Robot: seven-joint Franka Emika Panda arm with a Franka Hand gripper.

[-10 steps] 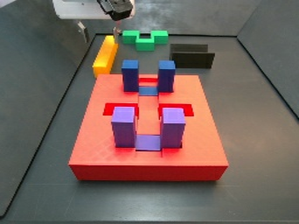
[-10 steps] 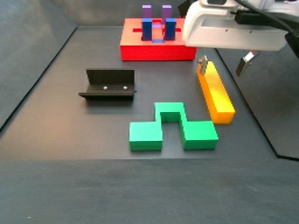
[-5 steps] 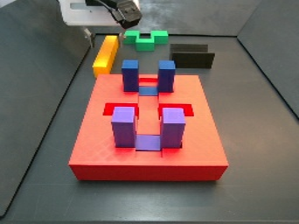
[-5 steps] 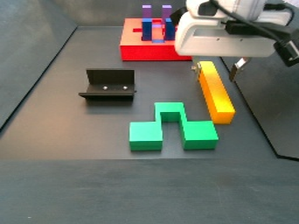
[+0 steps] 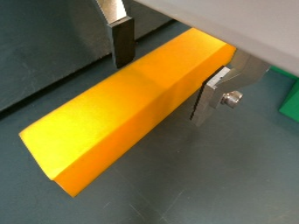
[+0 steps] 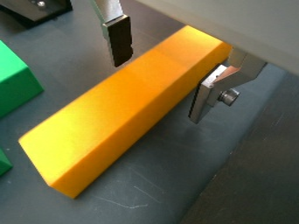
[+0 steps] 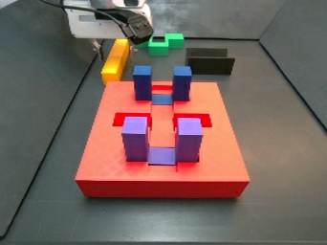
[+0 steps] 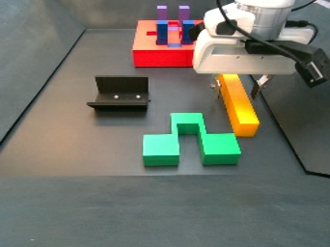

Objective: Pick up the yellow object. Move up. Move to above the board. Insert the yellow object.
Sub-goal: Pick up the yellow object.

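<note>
The yellow object (image 7: pixel 117 59) is a long orange-yellow bar lying flat on the dark floor beside the far end of the board (image 7: pixel 115 158). It also shows in a side view (image 8: pixel 237 104) and in both wrist views (image 5: pixel 128 105) (image 6: pixel 122 109). My gripper (image 8: pixel 238 81) is low over the bar's middle, and its body hides the end nearest the board in a side view (image 7: pixel 118 43). In both wrist views the gripper (image 5: pixel 166 77) (image 6: pixel 163 74) is open, one finger on each long side of the bar, with a gap at the left finger. The board is a red slab with upright blue (image 7: pixel 143 81) and purple (image 7: pixel 134 137) blocks.
A green notched block (image 8: pixel 190 138) lies on the floor close to the bar's other end; it also shows in a side view (image 7: pixel 163 42). The dark fixture (image 8: pixel 120 94) stands further off. Raised walls edge the floor.
My gripper has come down from above the bar and moved slightly along it; its open fingers now straddle the bar. The bar has not moved.
</note>
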